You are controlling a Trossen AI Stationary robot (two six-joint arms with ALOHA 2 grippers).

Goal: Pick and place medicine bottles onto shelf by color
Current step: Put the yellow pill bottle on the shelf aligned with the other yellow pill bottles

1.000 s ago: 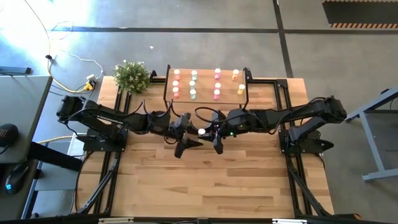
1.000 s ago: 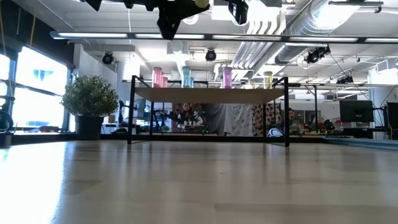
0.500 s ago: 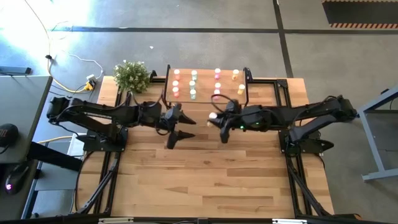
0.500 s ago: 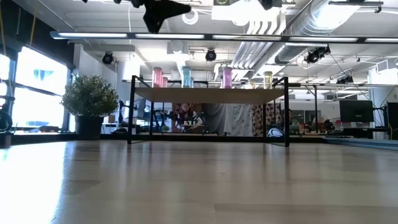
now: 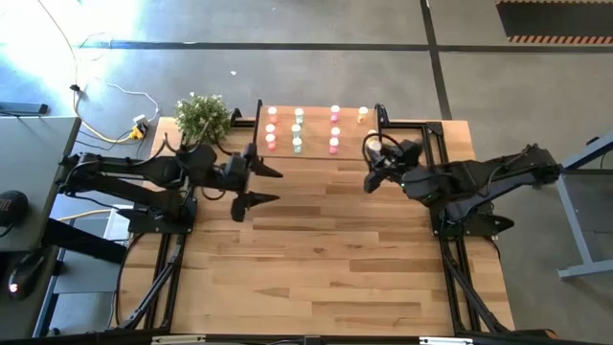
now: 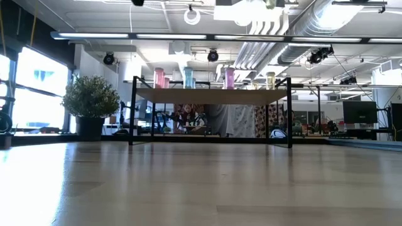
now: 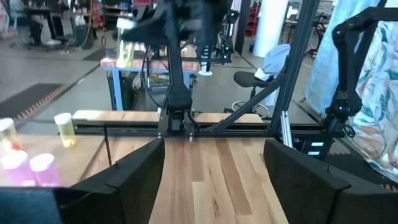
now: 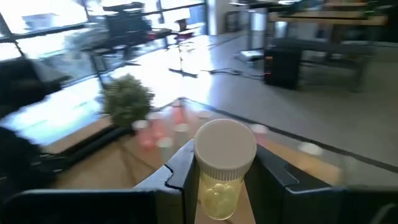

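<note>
The shelf stands at the table's far edge on thin black legs. It carries medicine bottles in columns: salmon-red, mint-green, pink and yellow. The low view shows them upright on the shelf top. My right gripper hovers just off the shelf's right near corner, shut on a yellow bottle with a white cap. My left gripper hangs over the table's left half, open and holding nothing. My right gripper pinches the yellow bottle's body below its white cap, one finger on each side. The fingers come about level from the table's right side. The bottle stands upright, lifted clear of the table.
A potted plant stands at the far left, beside the shelf. The plank tabletop spreads bare toward the near edge. People sit in the room behind the shelf.
Both grippers have drawn apart from the table's middle and risen. My left gripper has gone toward the left edge, its fingers now spread wide. My right gripper has carried the yellow bottle toward the right and far edge, up to the shelf's corner, turning as it went.
</note>
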